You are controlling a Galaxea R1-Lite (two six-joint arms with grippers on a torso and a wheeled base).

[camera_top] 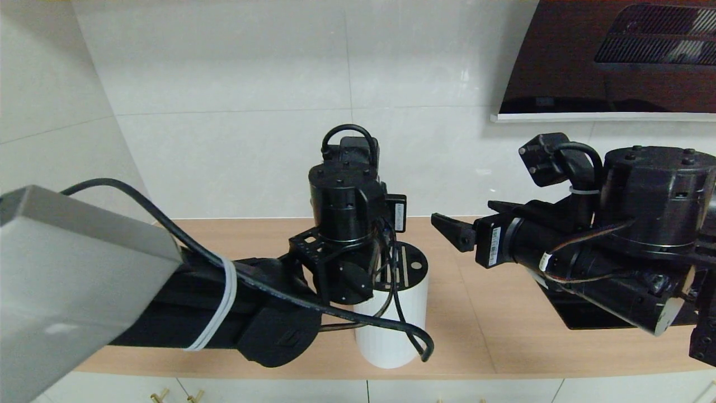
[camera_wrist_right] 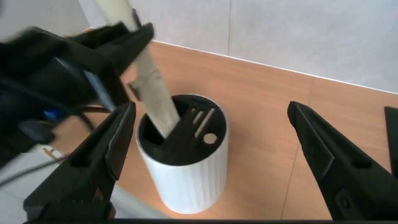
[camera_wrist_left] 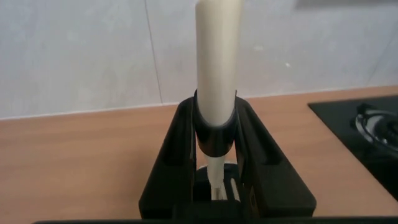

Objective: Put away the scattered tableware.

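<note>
Progress on this piece looks well advanced but not finished, as I read it. My left claw [camera_wrist_left: 216,127] is clamped on the cream handle of a utensil [camera_wrist_left: 216,56], holding it nearly upright over the white holder [camera_wrist_right: 186,177] that stands on the bench [camera_top: 492,313] near its front edge. The right wrist view shows the utensil's lower end already down inside the opening of the holder's black slotted lid, so the insertion has begun. What I judge is left is to lower it fully and let go. My right claw [camera_wrist_right: 209,112] hangs just beside the holder on the cooktop [camera_top: 576,316] side, its fingers wide apart and gripping nothing. I cannot tell from here whether other tableware waits elsewhere, so I count one item nearly stowed.
</note>
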